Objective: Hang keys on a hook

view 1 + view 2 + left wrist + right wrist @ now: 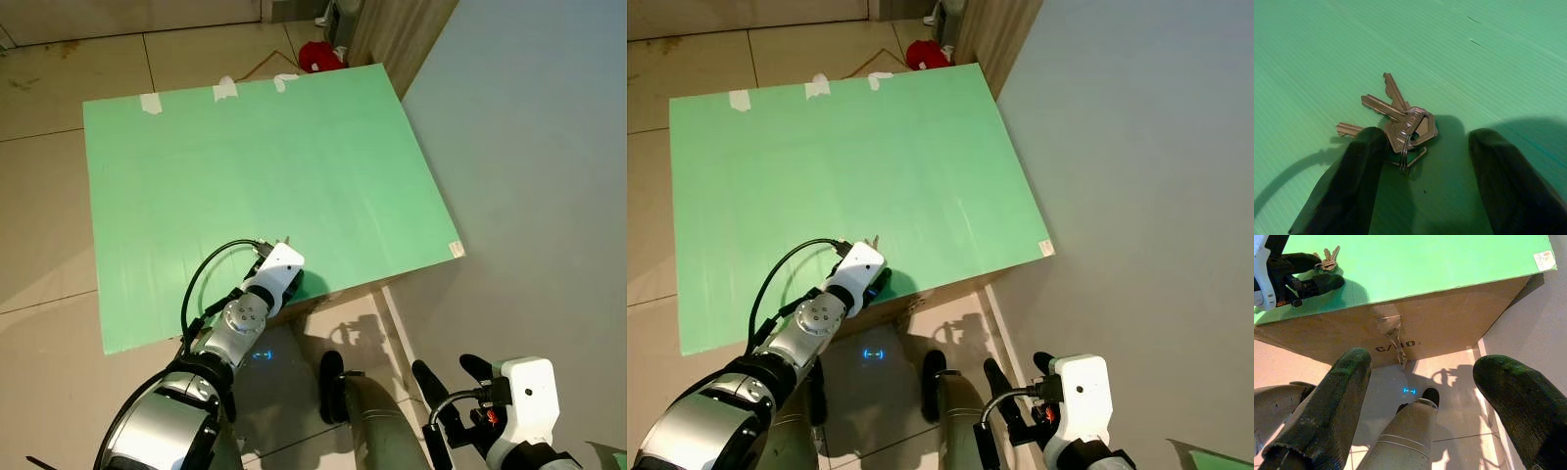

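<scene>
Keys (1400, 120) lay near the bench's (245, 166) front edge, blades pointing away, ring between the left gripper's (1422, 161) wide-spread fingers (1352, 181); nothing was held.

Your head cameras look steeply down on the green board (255, 176). Your left wrist camera sits close above the keys (1400, 122); your right wrist camera, low and farther back, shares that board's near edge.

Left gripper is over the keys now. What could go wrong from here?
1. The keys lie flat and fanned on the smooth green board; the open left gripper may pinch one blade or push them away.
2. They sit near the board's front edge, so a nudge might slide them off.
</scene>
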